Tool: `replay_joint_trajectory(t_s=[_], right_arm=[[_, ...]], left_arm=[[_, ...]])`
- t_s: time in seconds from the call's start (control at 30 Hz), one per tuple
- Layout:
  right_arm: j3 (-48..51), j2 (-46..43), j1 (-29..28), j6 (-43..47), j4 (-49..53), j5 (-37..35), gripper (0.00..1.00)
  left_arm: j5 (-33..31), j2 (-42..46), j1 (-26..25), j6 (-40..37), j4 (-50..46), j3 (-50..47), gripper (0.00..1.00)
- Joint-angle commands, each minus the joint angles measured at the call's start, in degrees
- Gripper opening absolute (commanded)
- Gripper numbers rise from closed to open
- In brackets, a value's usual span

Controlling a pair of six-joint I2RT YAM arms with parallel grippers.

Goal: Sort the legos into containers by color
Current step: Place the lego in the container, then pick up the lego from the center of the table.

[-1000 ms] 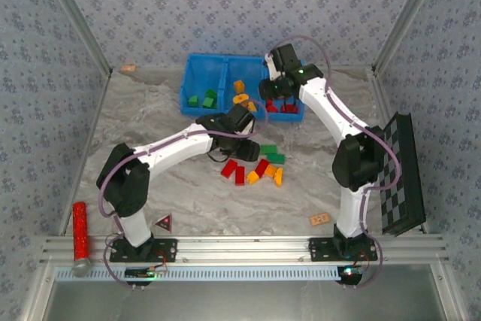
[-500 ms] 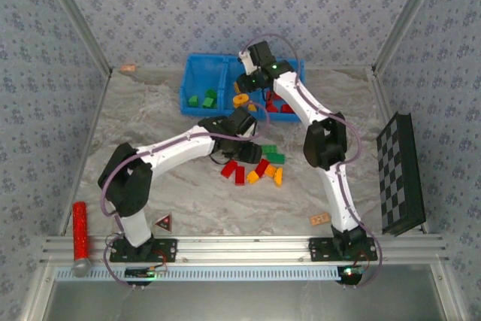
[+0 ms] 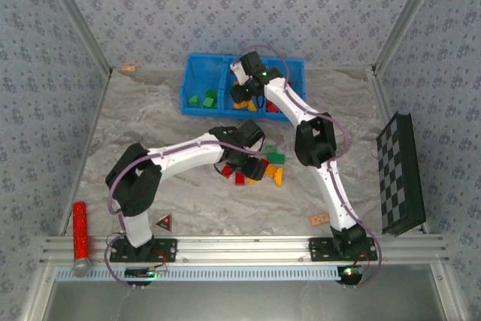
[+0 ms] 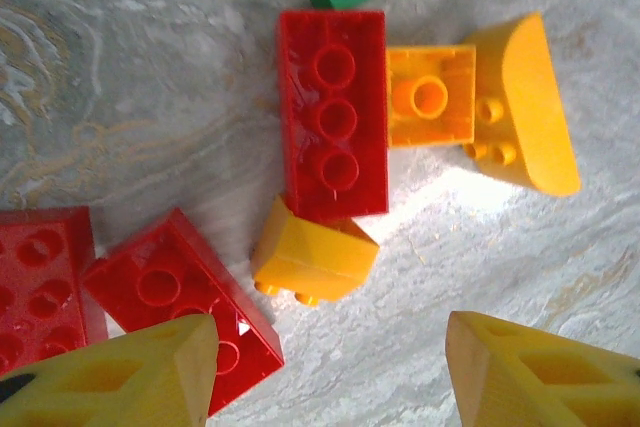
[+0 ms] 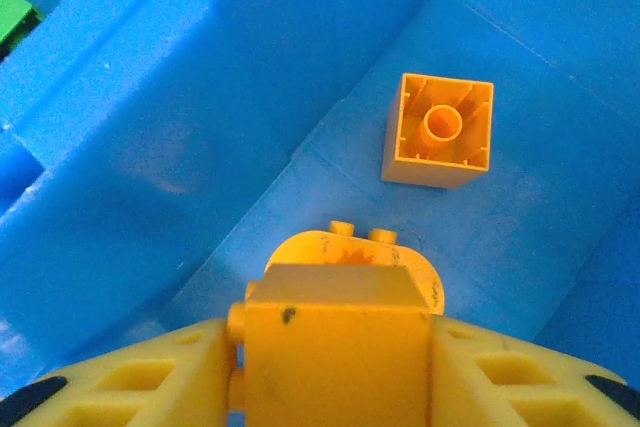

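Item: orange brick (image 5: 340,292) — clamped in the right gripper (image 5: 332,372), low over the middle compartment (image 5: 320,197) of the blue bin (image 3: 197,77). Risk: dropped off-centre, it bounces across the divider (image 5: 170,127) into the wrong colour. The left gripper (image 4: 330,357) — open-jawed, empty, over legos (image 4: 333,112) on the table (image 4: 120,97).

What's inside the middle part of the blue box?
One orange brick lies upside down on the floor of the blue box. A second orange brick sits between the right gripper's fingers. From above, the right arm hides much of that part.

The legos (image 4: 333,112) are red, green, orange; the bin (image 5: 180,117) blue.
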State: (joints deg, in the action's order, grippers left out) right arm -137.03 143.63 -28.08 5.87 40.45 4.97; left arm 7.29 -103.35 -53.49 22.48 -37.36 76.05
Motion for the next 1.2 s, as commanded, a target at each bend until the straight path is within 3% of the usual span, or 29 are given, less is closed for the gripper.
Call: replay_joint_trajectory(t_s=[0.0,0.23,0.43,1.17], right_arm=[[-1.10,0.78,0.30,0.50,0.42,0.18,0.55],[0.07,-1.06,0.21,0.64,1.19,0.36,0.64],[6.88,-8.09,0.03,0.50,-0.75,0.99,0.66],[34.39,-36.23,0.95,-4.55,-4.49,0.10,0.68]], left_arm=[[-0.86,-0.72,-1.11,-3.33,-1.23,0.74,0.62],[-4.59,-3.71,-2.46,-6.09,-3.24,3.06,0.62],[-7.11,-5.60,-2.76,-8.57,-2.91,4.06,0.62],[-5.49,-10.93,-3.02,-11.68,0.88,4.77,0.62]])
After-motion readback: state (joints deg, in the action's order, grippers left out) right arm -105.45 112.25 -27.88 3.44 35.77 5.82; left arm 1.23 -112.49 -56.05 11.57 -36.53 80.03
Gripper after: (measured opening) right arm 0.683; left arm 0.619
